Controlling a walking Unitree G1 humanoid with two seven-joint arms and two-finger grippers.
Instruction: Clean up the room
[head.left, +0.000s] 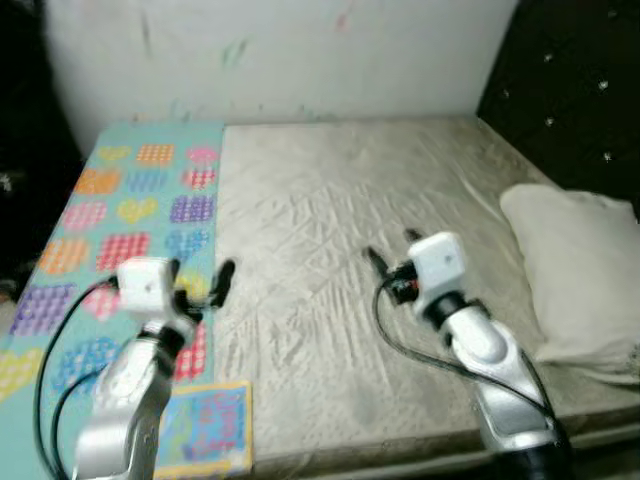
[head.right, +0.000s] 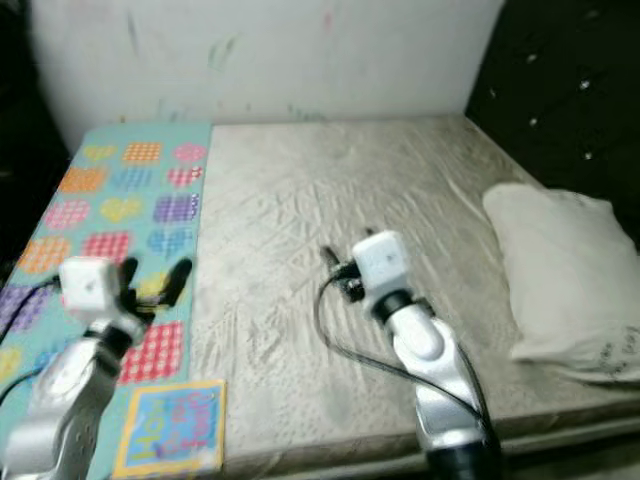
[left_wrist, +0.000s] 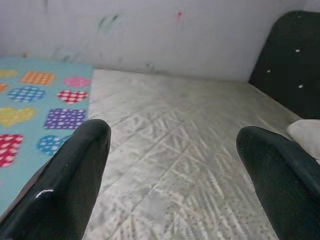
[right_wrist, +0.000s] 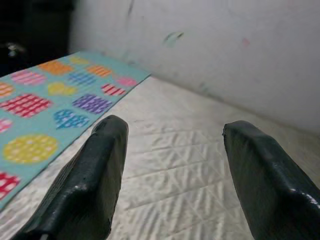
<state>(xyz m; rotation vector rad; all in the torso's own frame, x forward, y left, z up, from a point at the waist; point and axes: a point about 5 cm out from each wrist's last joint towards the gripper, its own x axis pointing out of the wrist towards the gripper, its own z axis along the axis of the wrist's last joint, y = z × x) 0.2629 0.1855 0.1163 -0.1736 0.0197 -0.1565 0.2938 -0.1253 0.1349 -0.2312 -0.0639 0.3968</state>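
A bare grey quilted mattress (head.left: 330, 190) lies before me. A teal blanket with coloured hearts (head.left: 130, 200) covers its left strip. A white pillow (head.left: 575, 270) rests at the right side. A colourful picture book (head.left: 205, 425) lies on the blanket near the front edge. My left gripper (head.left: 203, 280) hovers open over the blanket's edge, just beyond the book, with nothing between its fingers (left_wrist: 75, 170). My right gripper (head.left: 392, 250) stands open above the middle of the mattress, left of the pillow, and is also empty (right_wrist: 175, 127).
A white wall (head.left: 300, 50) with faint scribbles runs behind the bed. A black padded headboard (head.left: 570, 80) rises at the right. A dark area (head.left: 25, 150) borders the bed's left side. The mattress's front edge (head.left: 400, 455) lies close below my arms.
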